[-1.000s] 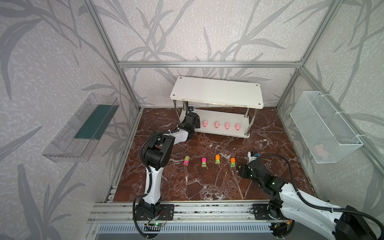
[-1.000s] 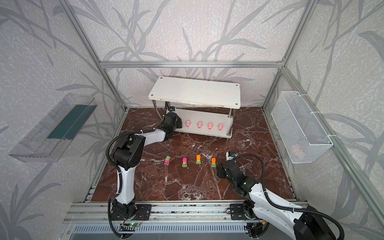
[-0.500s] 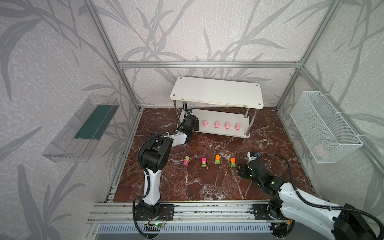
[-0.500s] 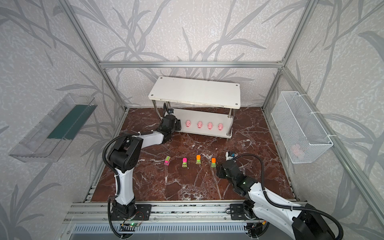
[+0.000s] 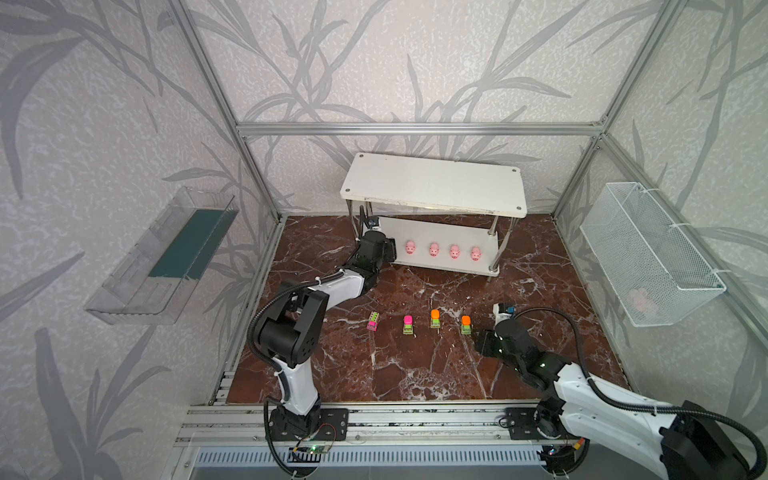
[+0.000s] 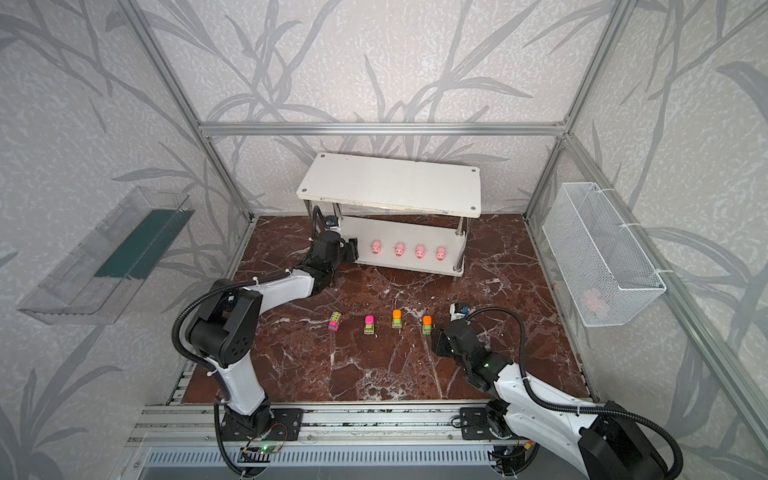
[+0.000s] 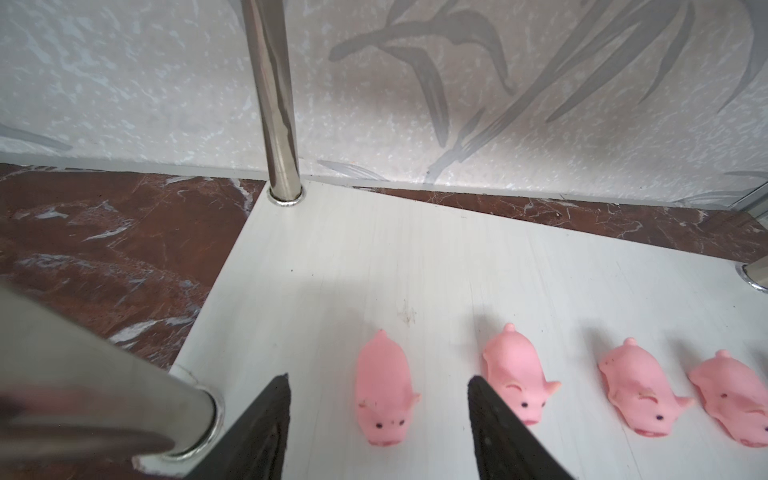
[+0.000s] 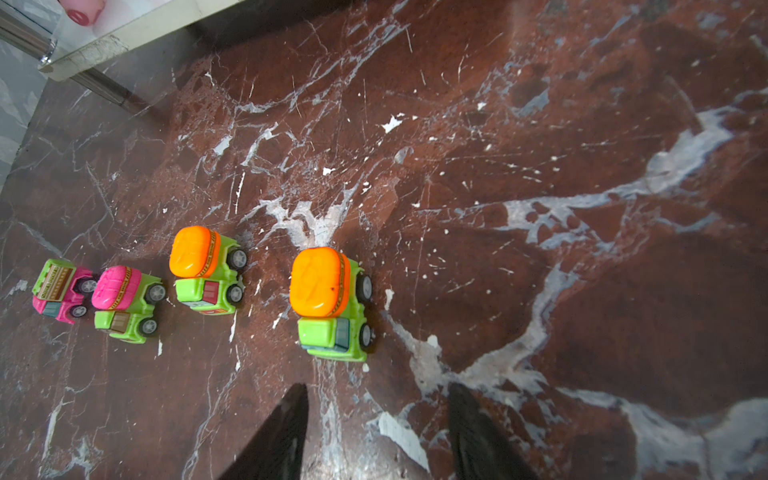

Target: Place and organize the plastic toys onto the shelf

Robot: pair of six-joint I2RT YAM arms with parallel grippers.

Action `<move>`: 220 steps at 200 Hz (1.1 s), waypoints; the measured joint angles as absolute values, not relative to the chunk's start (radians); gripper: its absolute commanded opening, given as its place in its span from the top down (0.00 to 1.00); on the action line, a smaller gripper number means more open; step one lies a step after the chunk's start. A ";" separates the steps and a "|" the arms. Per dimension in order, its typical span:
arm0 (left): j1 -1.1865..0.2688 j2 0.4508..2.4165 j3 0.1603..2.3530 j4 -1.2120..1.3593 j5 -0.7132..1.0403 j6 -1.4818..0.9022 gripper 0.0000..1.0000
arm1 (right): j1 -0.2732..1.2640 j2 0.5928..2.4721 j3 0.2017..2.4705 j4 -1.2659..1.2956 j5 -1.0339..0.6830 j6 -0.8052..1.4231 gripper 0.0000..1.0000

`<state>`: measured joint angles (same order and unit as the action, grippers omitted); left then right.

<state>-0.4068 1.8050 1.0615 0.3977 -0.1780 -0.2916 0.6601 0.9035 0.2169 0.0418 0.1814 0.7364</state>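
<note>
Because the pig (image 7: 384, 395) lies loose on the shelf's (image 7: 374, 257) lower board between my left gripper's (image 7: 378, 377) parted jaws, a crooked pull-back could topple it or its neighbour (image 7: 515, 386); my right gripper (image 8: 376, 388), open and empty, stands by the four cars (image 8: 328, 303) on the floor (image 8: 540, 166); something pink (image 5: 642, 299) in the wire basket (image 5: 648, 249) is too blurred to name.

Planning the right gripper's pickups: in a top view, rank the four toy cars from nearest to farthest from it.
1. The end orange car, at the row's right end, just ahead of the right gripper.
2. The inner orange car, next to the left.
3. The pink-top car, left again.
4. The pink-bodied car, at the row's left end.
</note>
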 measured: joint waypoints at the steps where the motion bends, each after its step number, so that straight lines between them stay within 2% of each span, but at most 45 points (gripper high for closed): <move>1: -0.407 1.803 1.059 0.398 -0.178 -0.292 0.36 | 0.660 0.904 0.217 0.042 0.181 0.736 0.45; 18: -0.410 1.766 1.006 0.398 -0.179 -0.297 0.48 | 0.660 0.904 0.215 0.043 0.181 0.737 0.45; 58: -0.411 1.673 0.897 0.389 -0.186 -0.310 0.89 | 0.660 0.900 0.215 0.047 0.175 0.737 0.45; 78: -0.411 1.604 0.841 0.376 -0.184 -0.320 0.97 | 0.660 0.873 0.215 0.033 0.174 0.737 0.45; 126: -0.411 1.378 0.673 0.359 -0.226 -0.354 0.96 | 0.660 0.759 0.215 -0.046 0.176 0.735 0.45; 136: -0.410 1.336 0.643 0.357 -0.244 -0.363 0.90 | 0.659 0.738 0.215 -0.066 0.178 0.733 0.45; 152: -0.397 1.300 0.618 0.353 -0.260 -0.379 0.70 | 0.659 0.711 0.216 -0.097 0.183 0.731 0.45; 171: -0.362 1.292 0.608 0.368 -0.249 -0.389 0.60 | 0.659 0.698 0.217 -0.121 0.185 0.728 0.45; 188: -0.315 1.304 0.606 0.406 -0.222 -0.392 0.55 | 0.659 0.699 0.223 -0.135 0.186 0.727 0.45; 220: -0.249 1.417 0.665 0.507 -0.146 -0.347 0.52 | 0.659 0.704 0.229 -0.140 0.186 0.725 0.45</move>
